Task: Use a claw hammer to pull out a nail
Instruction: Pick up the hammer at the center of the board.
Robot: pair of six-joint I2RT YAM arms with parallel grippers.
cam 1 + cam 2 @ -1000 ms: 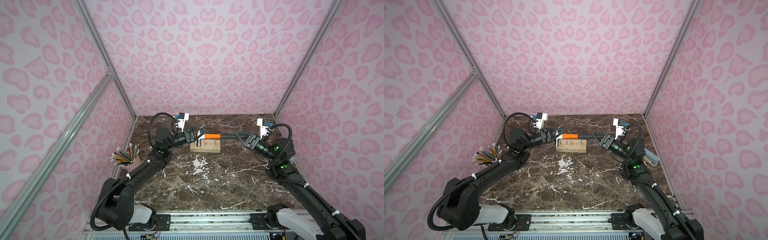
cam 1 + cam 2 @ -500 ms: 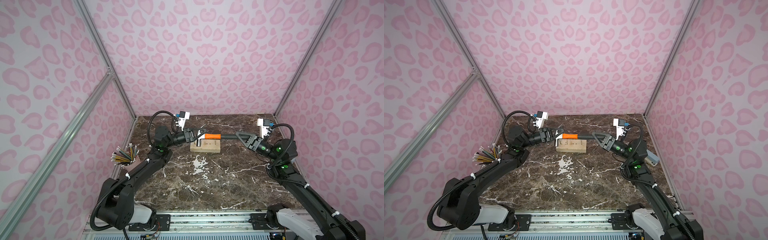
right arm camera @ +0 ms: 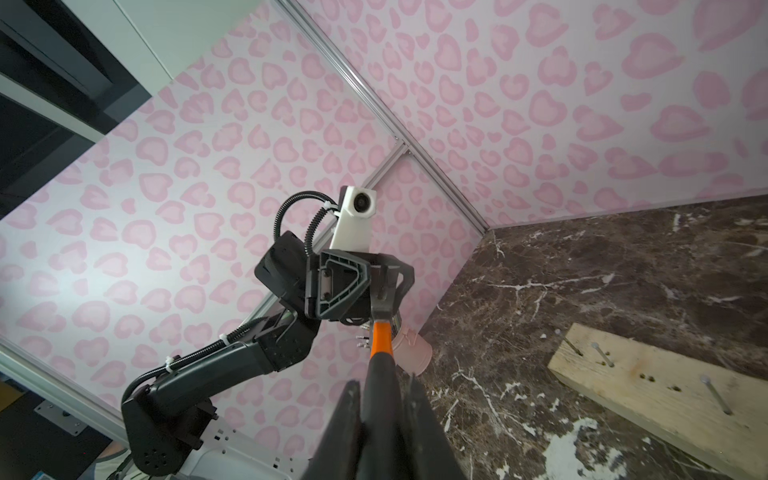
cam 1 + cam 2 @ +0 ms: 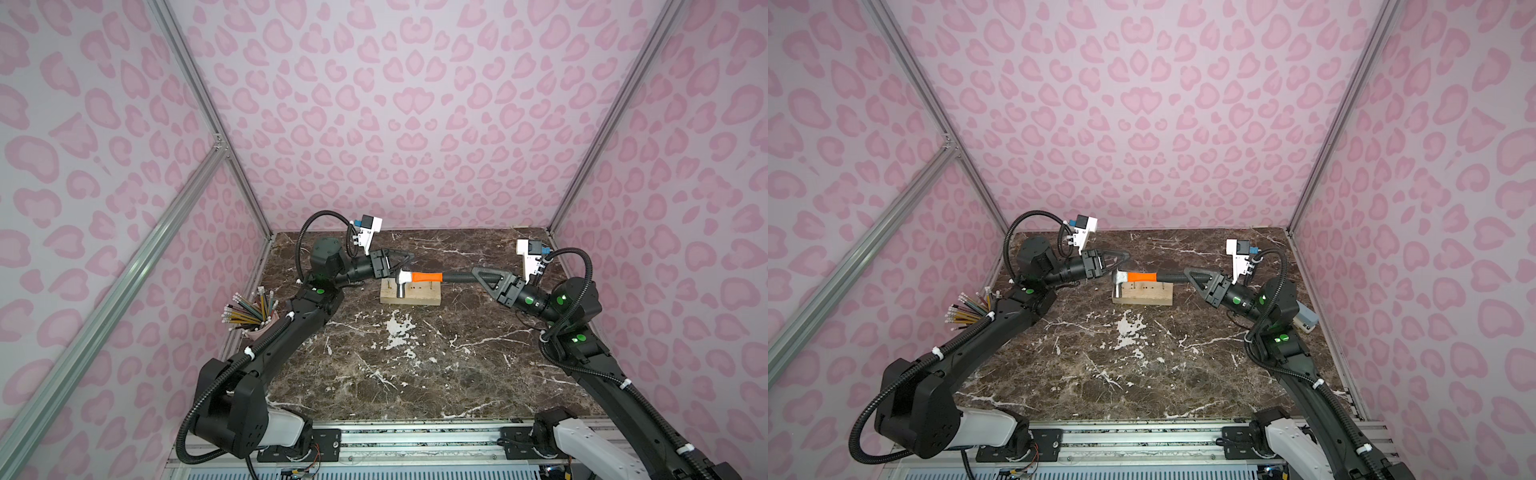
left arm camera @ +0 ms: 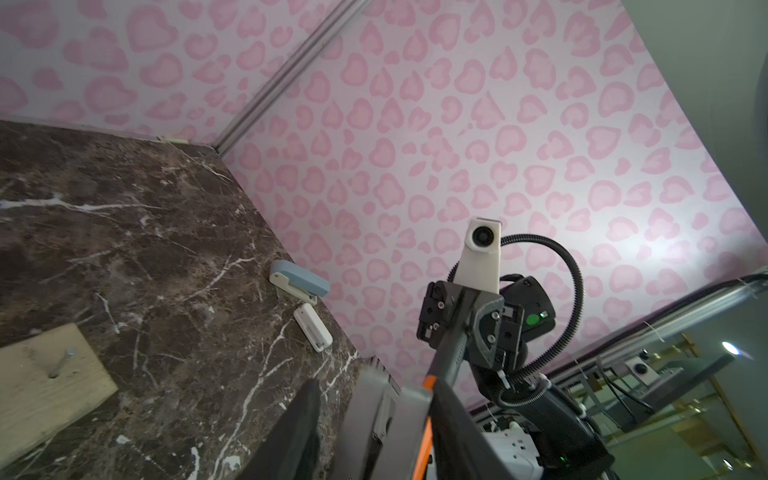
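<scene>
My right gripper (image 4: pixel 478 276) was clamped on the black shaft of the claw hammer (image 4: pixel 426 277), level above the wooden block (image 4: pixel 415 298) with nails. My left gripper (image 4: pixel 405 262) had its jaws apart about the head. A pencil cup (image 4: pixel 259 328) and a stapler (image 5: pixel 300 283) sat well aside.

Pink cup of pencils (image 4: pixel 254 318) at the tabletop's 9 o'clock edge. Blue-grey stapler (image 5: pixel 300 283) at the 3 o'clock edge; a small white oblong (image 5: pixel 313 327) just beside it, possibly an eraser. White-veined brown marble tabletop (image 4: pixel 415 374); pink heart-print walls (image 4: pixel 415 124).

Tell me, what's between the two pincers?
The claw hammer: right pincer grips its shaft, its head sits at the left pincer. Both top views show it.
</scene>
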